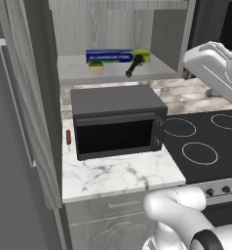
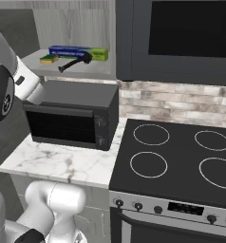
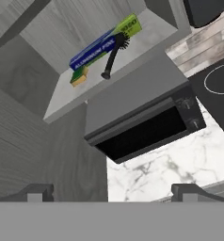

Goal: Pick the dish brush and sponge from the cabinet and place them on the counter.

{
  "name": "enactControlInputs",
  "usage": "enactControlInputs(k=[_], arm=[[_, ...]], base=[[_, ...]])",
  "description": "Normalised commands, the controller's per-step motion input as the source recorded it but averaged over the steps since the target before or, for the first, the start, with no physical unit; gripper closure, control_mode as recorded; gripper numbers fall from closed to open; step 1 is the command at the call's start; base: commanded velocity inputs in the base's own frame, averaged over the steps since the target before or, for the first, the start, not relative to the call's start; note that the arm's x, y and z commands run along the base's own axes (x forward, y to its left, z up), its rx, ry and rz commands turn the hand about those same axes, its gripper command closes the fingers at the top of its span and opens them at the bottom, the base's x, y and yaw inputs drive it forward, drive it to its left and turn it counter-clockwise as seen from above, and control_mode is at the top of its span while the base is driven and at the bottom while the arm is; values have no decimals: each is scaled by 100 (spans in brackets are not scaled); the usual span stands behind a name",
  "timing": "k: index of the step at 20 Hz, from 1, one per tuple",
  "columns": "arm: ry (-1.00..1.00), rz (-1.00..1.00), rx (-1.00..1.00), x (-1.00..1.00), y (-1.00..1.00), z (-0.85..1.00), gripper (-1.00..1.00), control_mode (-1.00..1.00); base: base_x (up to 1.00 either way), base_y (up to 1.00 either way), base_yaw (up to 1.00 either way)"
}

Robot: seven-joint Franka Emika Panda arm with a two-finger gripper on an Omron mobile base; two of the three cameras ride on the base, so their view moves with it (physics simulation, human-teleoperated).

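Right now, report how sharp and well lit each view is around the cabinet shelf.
Left base view: even, flat light, no visible shadow under the dish brush; sponge small but legible. Right base view: cabinet shelf dimmer, box lettering blurred. Hand view: tilted frame, no glare; toaster oven cavity reads solid black; open gripper tips soft-edged.

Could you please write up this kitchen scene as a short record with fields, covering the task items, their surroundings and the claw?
dish brush: lying on the cabinet shelf, head against the long blue-and-green box
sponge: on the same shelf, in front of the box's left end
cabinet: door open, shelf above the toaster oven
counter: white marble, holds the toaster oven and a small orange-red stick
stovetop: black, right of the counter
claw: open, holding nothing, well short of the shelf
task progress: neither item picked yet
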Motion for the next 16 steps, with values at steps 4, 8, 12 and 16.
enactControlInputs(k=[4,8,12,16], arm=[[0,-10,0,37,5,7,-100,-100],[0,-3,0,8,2,0,-100,-100],[0,0,0,1,0,0,-100,-100],[2,-3,-4,22,0,-10,-100,-100]], base=[[0,0,0],[0,0,0],[0,0,0],[0,0,0]])
